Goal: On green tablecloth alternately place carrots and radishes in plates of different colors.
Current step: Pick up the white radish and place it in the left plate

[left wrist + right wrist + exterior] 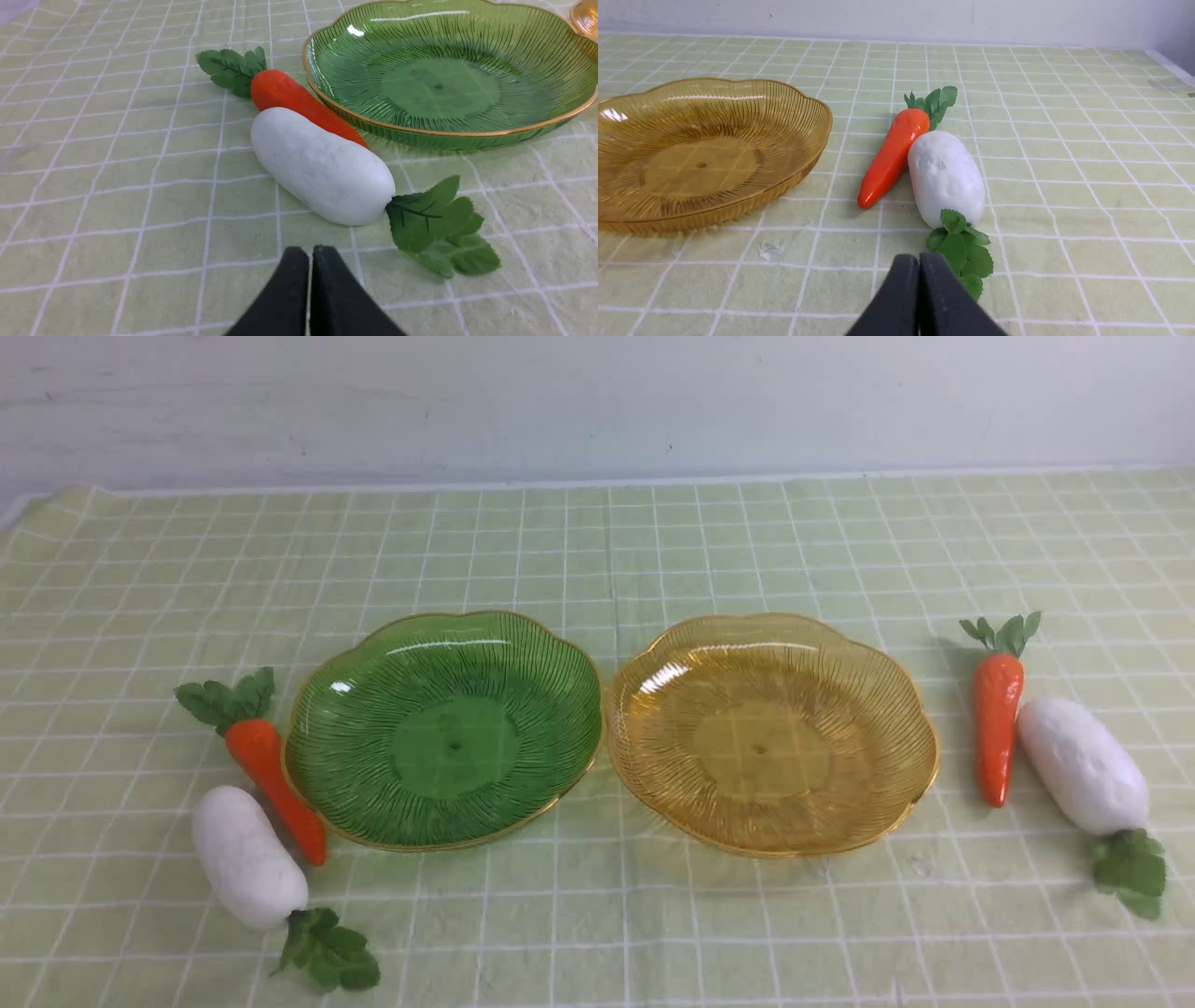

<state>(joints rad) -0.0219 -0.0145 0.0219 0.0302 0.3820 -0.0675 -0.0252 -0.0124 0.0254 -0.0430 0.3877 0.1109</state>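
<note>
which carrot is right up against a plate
The left carrot: it lies against the green plate's rim. The right carrot sits apart from the amber plate, with bare cloth between.

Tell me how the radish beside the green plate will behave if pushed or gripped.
The radish looks plump and rounded, so a sideways push would probably roll it. Its matte, bumpy skin should give fair grip. Its leaves look thin and floppy, likely a poor hold.

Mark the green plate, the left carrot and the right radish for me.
green plate (453, 747), front view, flat centre.
left carrot (278, 786), front view, orange body.
right radish (1083, 765), front view, white body.
</note>
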